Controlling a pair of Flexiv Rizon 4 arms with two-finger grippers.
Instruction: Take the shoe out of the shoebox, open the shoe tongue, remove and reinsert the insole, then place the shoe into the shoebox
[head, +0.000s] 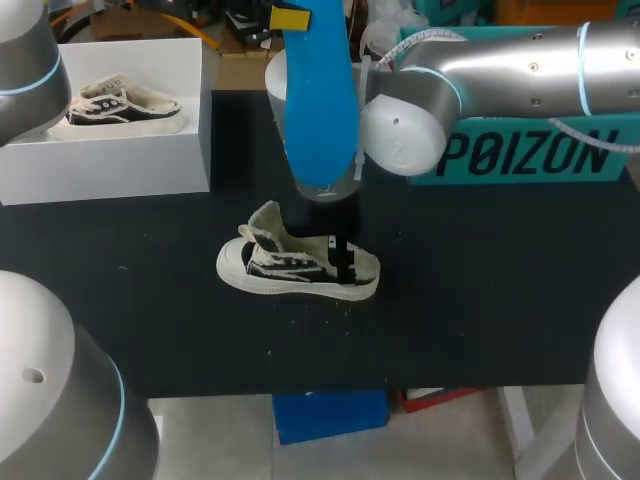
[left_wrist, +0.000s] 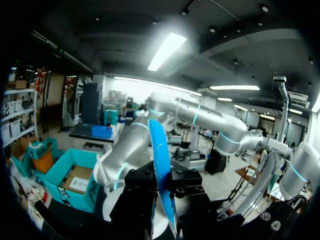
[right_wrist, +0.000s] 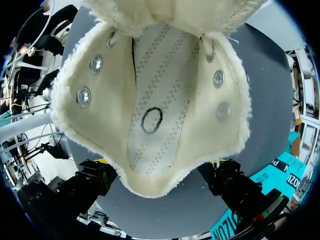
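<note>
Now | left gripper (left_wrist: 162, 200) is clamping the blue insole (head: 318, 110) upright, high over the table (head: 480, 300) | right gripper (head: 343, 262) is open around the shoe's heel at mid-table | reinsertion: likely needing toe-end first under the raised tongue (head: 268, 222), heel braced

Large dark lettering across the teal box (head: 540, 160) front, a black printed ring inside the shoe (right_wrist: 150, 120)

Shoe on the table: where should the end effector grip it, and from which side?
Grip the shoe at the heel collar, coming straight down. It stands upright on its sole, tongue folded forward, so the opening faces up and the narrow collar gives two opposed walls. The right end effector sits there now.
</note>
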